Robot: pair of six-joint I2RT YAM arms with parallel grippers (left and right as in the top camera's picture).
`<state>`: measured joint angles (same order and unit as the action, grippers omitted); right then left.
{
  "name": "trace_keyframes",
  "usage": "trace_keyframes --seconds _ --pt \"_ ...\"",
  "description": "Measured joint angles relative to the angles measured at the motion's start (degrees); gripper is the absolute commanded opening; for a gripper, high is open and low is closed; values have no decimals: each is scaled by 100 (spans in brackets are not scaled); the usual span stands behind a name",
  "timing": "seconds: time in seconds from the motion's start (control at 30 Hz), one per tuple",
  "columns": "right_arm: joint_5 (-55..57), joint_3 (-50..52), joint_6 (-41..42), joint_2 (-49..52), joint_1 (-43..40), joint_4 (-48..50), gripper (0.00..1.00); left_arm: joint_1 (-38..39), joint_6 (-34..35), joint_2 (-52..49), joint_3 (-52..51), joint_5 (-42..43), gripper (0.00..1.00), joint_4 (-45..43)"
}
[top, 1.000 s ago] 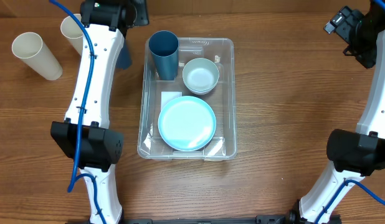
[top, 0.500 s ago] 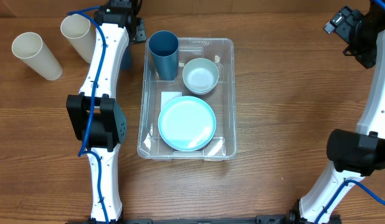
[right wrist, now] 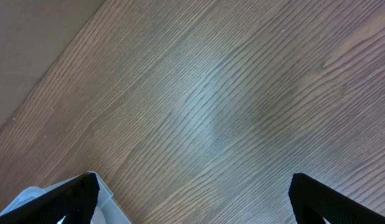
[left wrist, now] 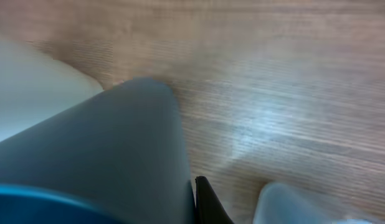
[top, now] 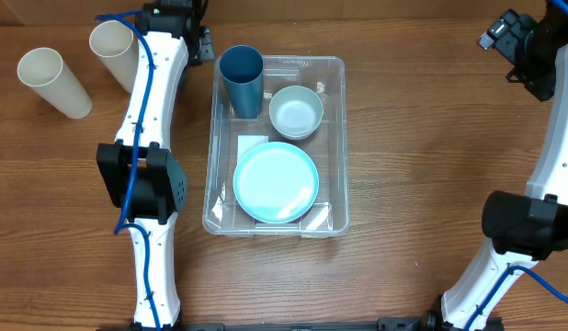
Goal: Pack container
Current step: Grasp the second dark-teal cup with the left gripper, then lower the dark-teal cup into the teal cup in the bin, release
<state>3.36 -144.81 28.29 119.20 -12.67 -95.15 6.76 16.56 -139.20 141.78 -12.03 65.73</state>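
The clear container (top: 336,138) sits mid-table and holds a dark blue cup (top: 241,81), a pale bowl (top: 296,111) and a light blue plate (top: 276,181) over a white label (top: 250,143). Just left of it, partly under my left arm, stands another blue cup (top: 184,85). My left gripper (top: 190,55) is over that cup. In the left wrist view the blue cup (left wrist: 111,155) fills the lower left of the frame and one black finger (left wrist: 207,202) presses on its wall; the other finger is hidden. My right gripper (top: 514,41) hangs open at the far right corner, fingers (right wrist: 74,199) wide over bare wood.
Two cream paper cups (top: 52,81) (top: 111,48) stand upright at the far left; one cream cup (left wrist: 30,93) shows beside the blue cup. A clear corner of the container (right wrist: 111,210) shows low in the right wrist view. The table's back edge is close behind both grippers.
My left arm's elbow swung and the wrist dropped by the container's far left corner. Its jaws closed on the blue cup. The right arm has not moved.
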Motion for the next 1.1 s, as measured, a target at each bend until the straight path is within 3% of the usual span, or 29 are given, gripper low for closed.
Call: trace_keyframes --seconds 0.23,0.47,0.63,0.97,1.1 --pt "0 0 0 0 2 2 100 426 -87 1067 487 24 4 313" --pt "0 0 0 0 0 4 100 1821 -590 2448 634 350 4 562" --pt "0 0 0 2 0 2 100 2273 -623 2459 647 407 4 1123" --pt "0 0 -2 0 0 2 100 2258 -452 2406 647 -59 4 1436" --pt "0 0 -2 0 2 2 100 2138 -345 1941 647 -72 4 1502"
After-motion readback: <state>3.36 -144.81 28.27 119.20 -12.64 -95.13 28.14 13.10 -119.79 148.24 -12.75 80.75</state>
